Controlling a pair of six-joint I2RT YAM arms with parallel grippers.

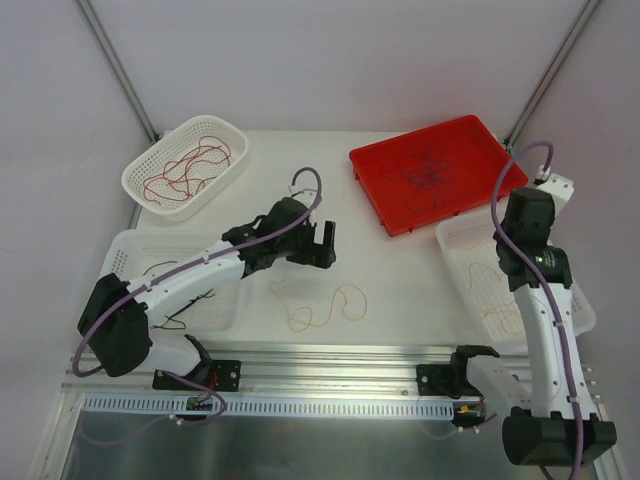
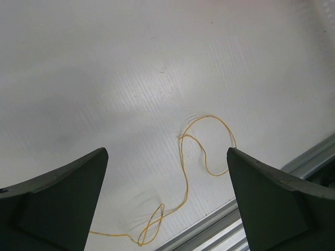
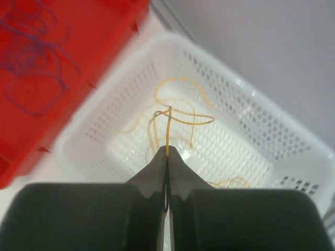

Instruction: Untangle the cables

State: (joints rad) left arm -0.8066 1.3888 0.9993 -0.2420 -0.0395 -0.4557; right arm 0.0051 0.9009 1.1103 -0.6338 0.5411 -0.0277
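Note:
A pale yellow cable (image 1: 322, 305) lies in loose curls on the white table in front of the arms; it also shows in the left wrist view (image 2: 194, 172). My left gripper (image 1: 322, 245) is open and empty above the table, just behind that cable. My right gripper (image 3: 167, 150) is shut on another yellow cable (image 3: 168, 130) and holds it over the right white basket (image 3: 272, 130), where more of it lies coiled. Red cables (image 1: 185, 170) lie in the far left basket, purple ones (image 1: 425, 178) on the red tray, black ones (image 1: 175, 300) in the near left bin.
The far left white basket (image 1: 232, 130), the red tray (image 1: 470, 135) at back right, the near left white bin (image 1: 125, 250) and the right white basket (image 1: 455, 235) ring the working area. A metal rail (image 1: 330, 355) runs along the table's near edge.

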